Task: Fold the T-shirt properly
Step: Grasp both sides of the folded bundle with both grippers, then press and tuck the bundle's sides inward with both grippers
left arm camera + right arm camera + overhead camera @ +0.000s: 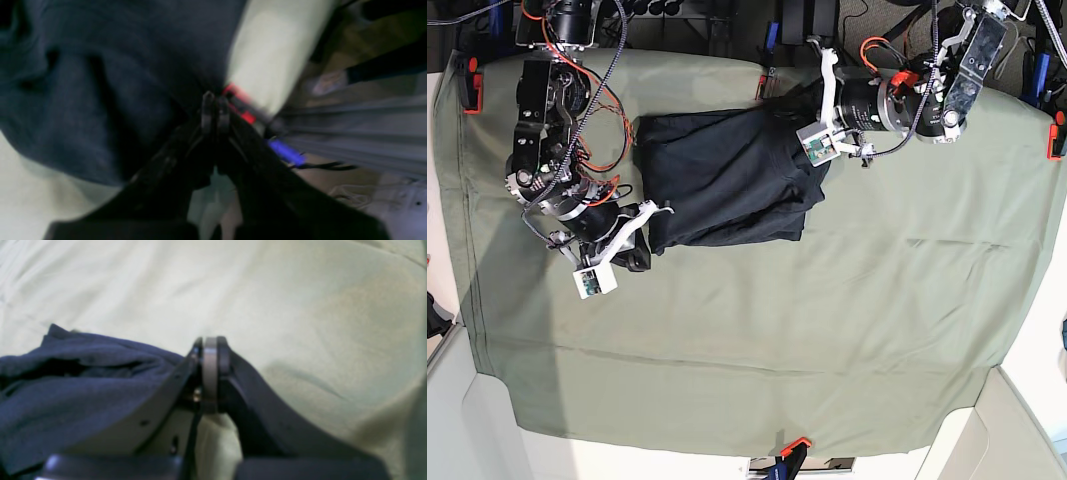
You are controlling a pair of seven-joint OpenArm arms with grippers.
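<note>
The dark navy T-shirt (727,180) lies bunched and partly folded on the far left-centre of the sage-green cloth (827,330). My left gripper (789,100) is at the shirt's far right corner. In the left wrist view its jaws (213,100) are shut, and the shirt's fabric (100,83) gathers right into the tips. My right gripper (639,258) sits at the shirt's near left corner. In the right wrist view it (211,340) is shut, tips over the bare green cloth (300,306). The shirt's edge (66,383) lies against its left finger, and no fabric shows between the pads.
Red clamps pin the green cloth at the table's left edge (469,85), right edge (1055,135) and near edge (795,445). One red clamp (240,103) sits just behind my left gripper at the far edge. Cables hang around both arm bases.
</note>
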